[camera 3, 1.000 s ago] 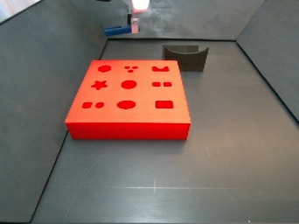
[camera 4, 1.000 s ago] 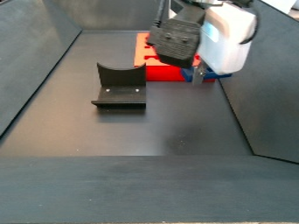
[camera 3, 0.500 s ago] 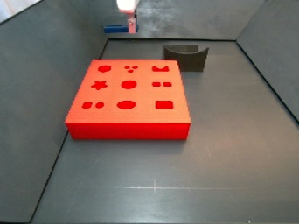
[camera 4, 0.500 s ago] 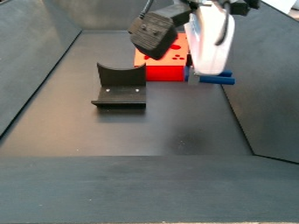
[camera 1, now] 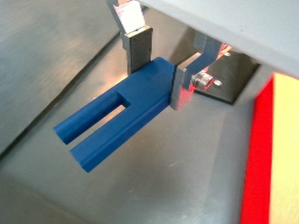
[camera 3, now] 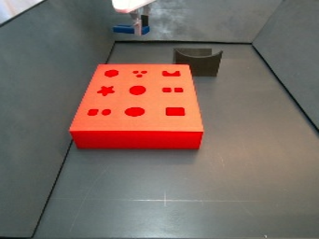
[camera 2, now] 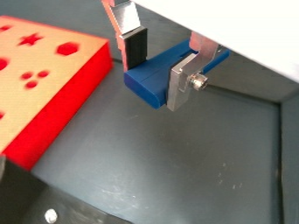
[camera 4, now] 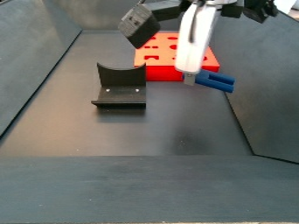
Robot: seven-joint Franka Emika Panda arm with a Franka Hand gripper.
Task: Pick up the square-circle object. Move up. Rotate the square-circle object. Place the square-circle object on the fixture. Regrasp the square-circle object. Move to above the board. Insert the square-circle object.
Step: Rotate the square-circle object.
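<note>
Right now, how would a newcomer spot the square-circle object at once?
Find the large red board; beside it the end effector hangs above the floor. Clamped between its silver fingers is the square-circle object, the only blue piece, slotted at its free end.

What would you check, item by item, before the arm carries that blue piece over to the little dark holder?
1. Grip: gripper in a wrist view is shut on the square-circle object: ok.
2. Piece off the floor, in a side view: ok.
3. Fixture notch empty: ok.
4. Piece turned the right way for the notch: cannot tell.
5. Board apart from the fixture: ok.
</note>
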